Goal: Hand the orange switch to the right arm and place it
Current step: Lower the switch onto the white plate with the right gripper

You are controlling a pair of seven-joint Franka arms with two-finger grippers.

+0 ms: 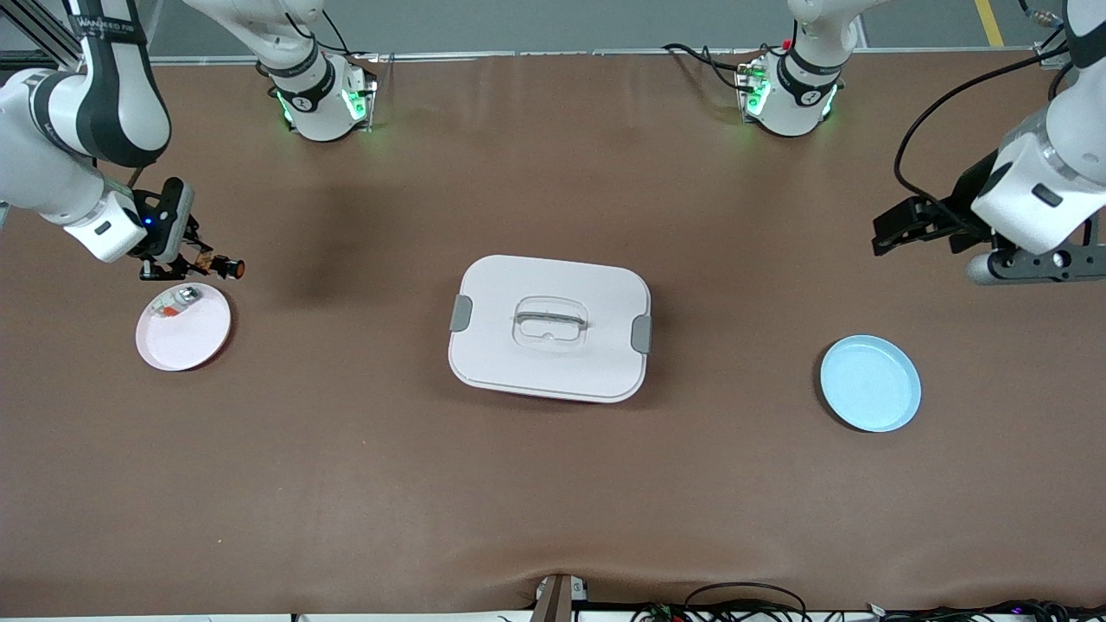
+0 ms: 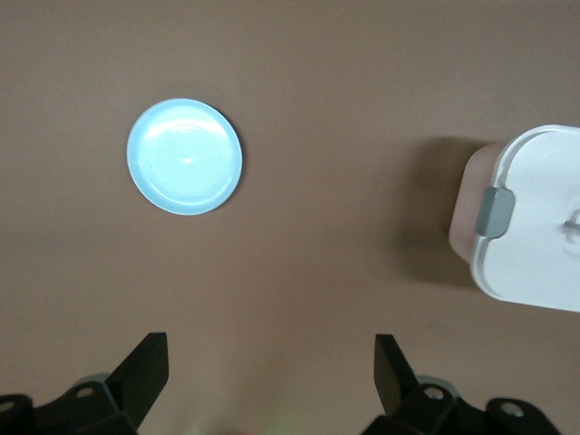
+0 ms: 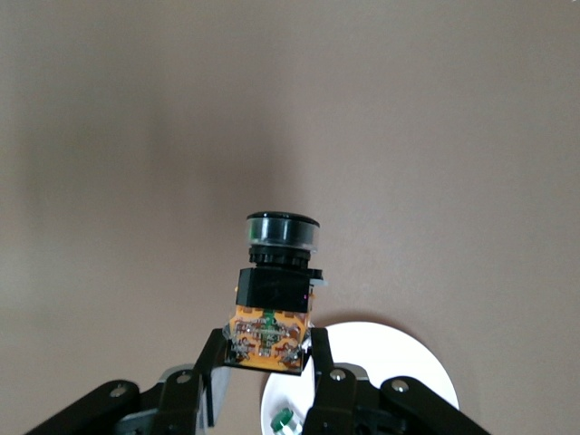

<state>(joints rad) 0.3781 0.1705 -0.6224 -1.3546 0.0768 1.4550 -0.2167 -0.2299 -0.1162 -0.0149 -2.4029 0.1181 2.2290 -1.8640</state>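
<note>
Right hand clamped on switch at orange base, cap projecting clear of fingertips, pink plate just below. Switch judged light, rigid, small; hold by body. Left hand wide open, empty, waiting over counter.

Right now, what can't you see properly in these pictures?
- Inside the white lidded box: hidden by its shut lid, front view.
- The small part on the pink plate: too small to name, front view; the right end effector hides most of it in the right wrist view.
- Orange switch: the gripped sides of its base are hidden by the fingers.
</note>
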